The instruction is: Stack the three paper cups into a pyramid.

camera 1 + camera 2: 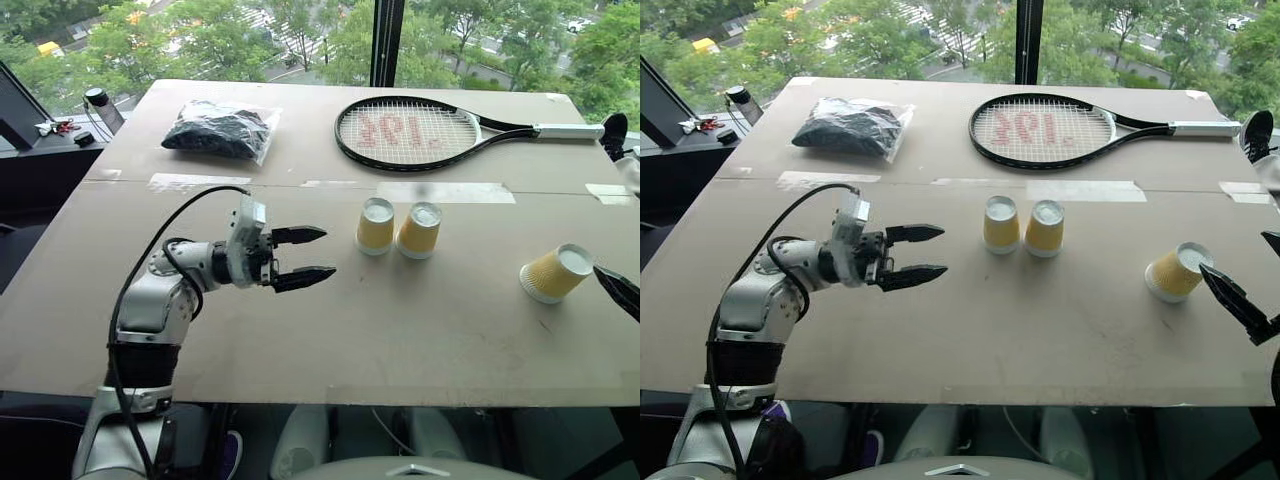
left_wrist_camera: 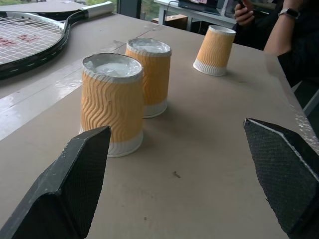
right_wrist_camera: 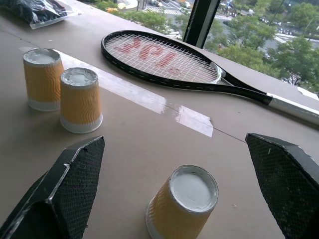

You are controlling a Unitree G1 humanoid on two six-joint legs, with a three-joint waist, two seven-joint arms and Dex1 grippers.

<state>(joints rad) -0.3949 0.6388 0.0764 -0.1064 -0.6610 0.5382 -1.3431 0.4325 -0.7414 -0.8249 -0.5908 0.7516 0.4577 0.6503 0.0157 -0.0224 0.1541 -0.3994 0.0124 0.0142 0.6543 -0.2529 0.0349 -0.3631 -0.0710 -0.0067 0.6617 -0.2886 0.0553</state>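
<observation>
Two cups (image 1: 397, 227) stand upside down, touching, desk (image 1: 420, 330) centre; third cup (image 1: 556, 273) at 3 o'clock, well apart. L gripper (image 1: 303, 254) and R gripper (image 3: 179, 184) both wide open, empty. R should straddle third cup evenly, close gently to avoid crushing, then lift straight.
</observation>
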